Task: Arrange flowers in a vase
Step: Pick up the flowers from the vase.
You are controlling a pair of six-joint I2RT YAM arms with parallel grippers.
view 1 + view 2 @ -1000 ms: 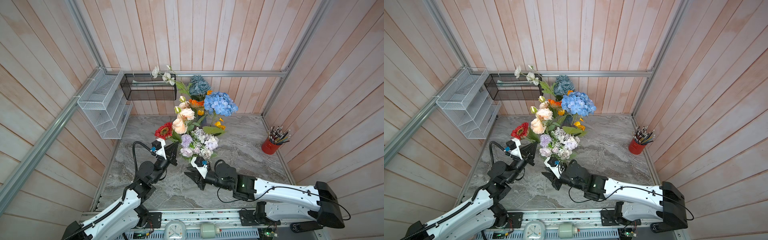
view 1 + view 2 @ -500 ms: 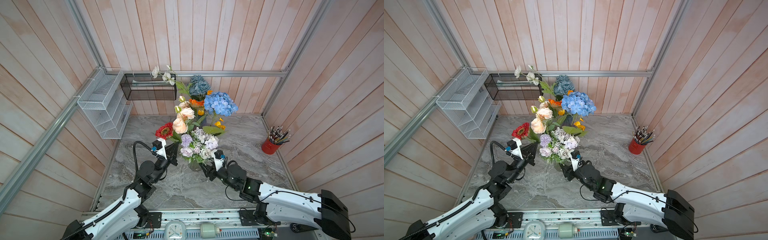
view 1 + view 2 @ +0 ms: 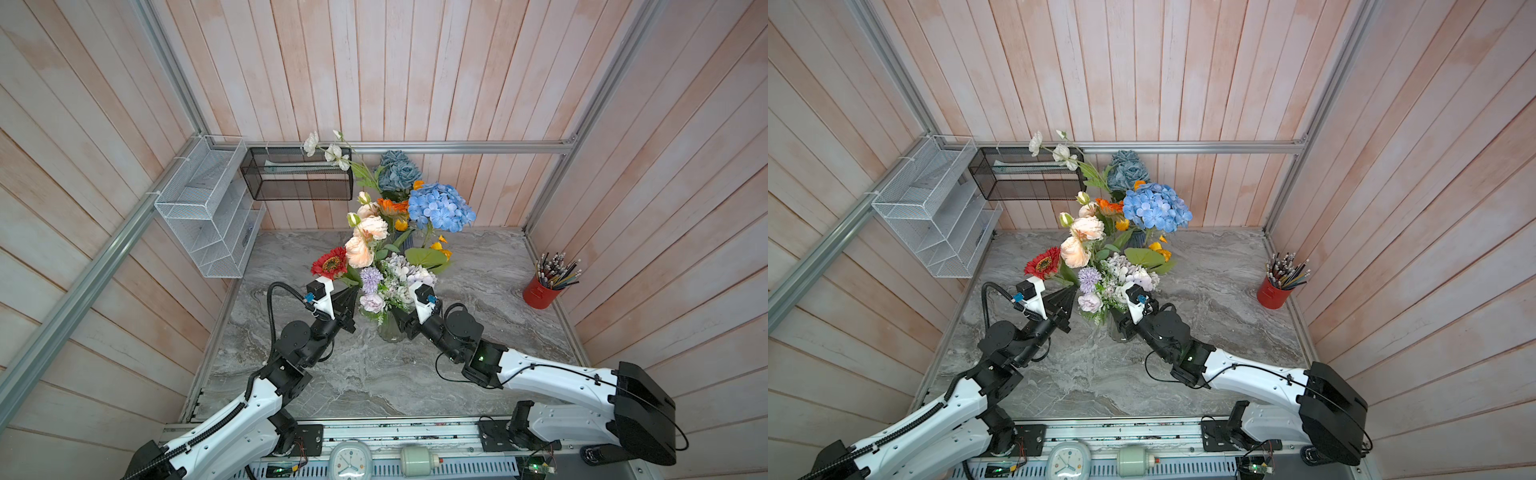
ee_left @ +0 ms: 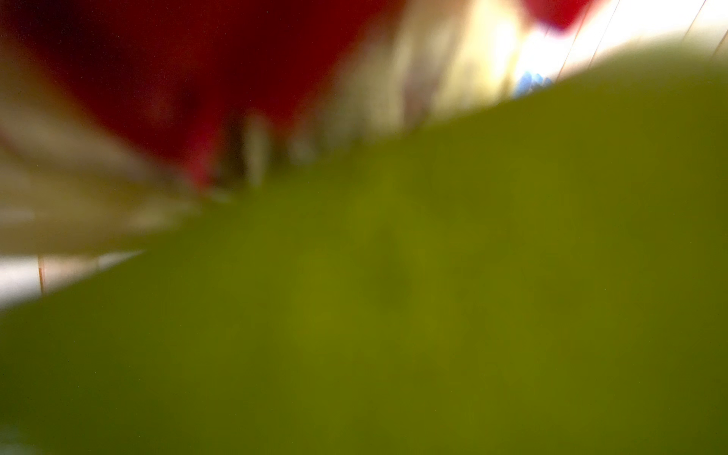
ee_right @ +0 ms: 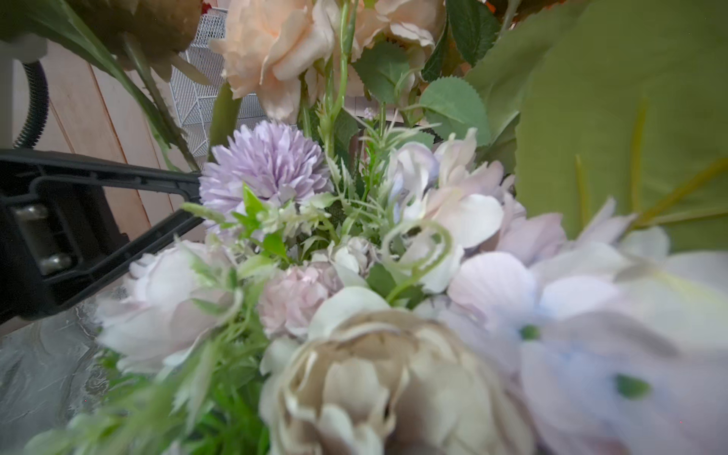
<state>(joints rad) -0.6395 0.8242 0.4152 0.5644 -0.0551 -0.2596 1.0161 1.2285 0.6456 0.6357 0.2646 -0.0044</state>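
In both top views the flowers (image 3: 440, 205) stand in the vase (image 3: 390, 330). Left gripper (image 3: 353, 293): closed to a point at the red flower (image 3: 330, 264) stem. Right gripper (image 3: 402, 323): beside the vase, under blooms; part open.

Left wrist view: green and red blur.

Right wrist view: the left gripper (image 5: 195, 189) tip lies beside a lilac bloom (image 5: 268, 161).

Enclosure lined with pale pink-washed timber plank walls (image 3: 374, 62) under even, diffuse light, framed by aluminium rails (image 3: 457, 146), with a grey marbled table surface (image 3: 374, 374), a white wire shelf unit (image 3: 203, 216) and black mesh basket (image 3: 297, 178) mounted at the far-left corner, and a red pencil cup (image 3: 540, 293) by the right wall.
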